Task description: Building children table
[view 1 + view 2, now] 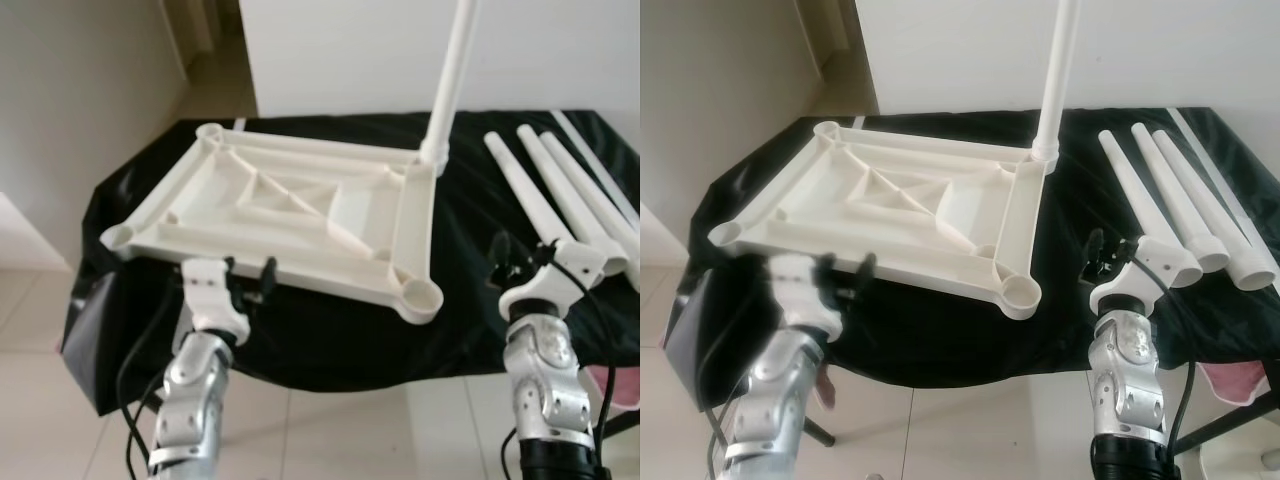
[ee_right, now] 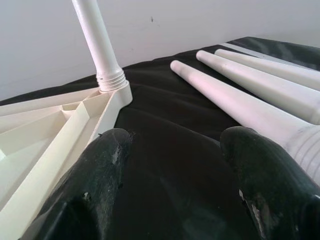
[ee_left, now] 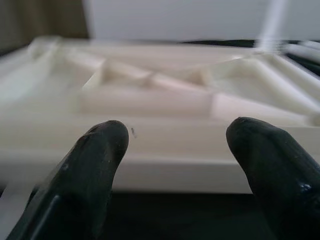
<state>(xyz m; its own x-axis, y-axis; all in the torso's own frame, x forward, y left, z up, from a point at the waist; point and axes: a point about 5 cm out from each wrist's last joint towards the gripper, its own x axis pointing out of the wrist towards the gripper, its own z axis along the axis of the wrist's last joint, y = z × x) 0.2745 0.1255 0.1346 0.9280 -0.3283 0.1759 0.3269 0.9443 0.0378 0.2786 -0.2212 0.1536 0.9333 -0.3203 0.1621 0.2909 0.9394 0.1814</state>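
Observation:
A white plastic tabletop (image 1: 410,225) lies upside down on a table draped in black cloth (image 1: 470,230). One white leg (image 1: 452,75) stands upright in its far right corner socket. The near right corner socket (image 1: 422,294) is empty. Three loose white legs (image 1: 530,190) lie side by side to the right. My left gripper (image 1: 250,272) is open just in front of the tabletop's near edge (image 3: 165,130), not touching it. My right gripper (image 1: 505,258) is open over the cloth, with the nearest loose leg (image 2: 240,107) just to its right and nothing between its fingers.
The table's front edge runs just below both grippers, with tiled floor (image 1: 330,430) beneath. A flat white strip runs along the cloth past the loose legs. A pale wall (image 1: 340,50) stands behind the table. Something pink (image 1: 625,385) sits low at the right.

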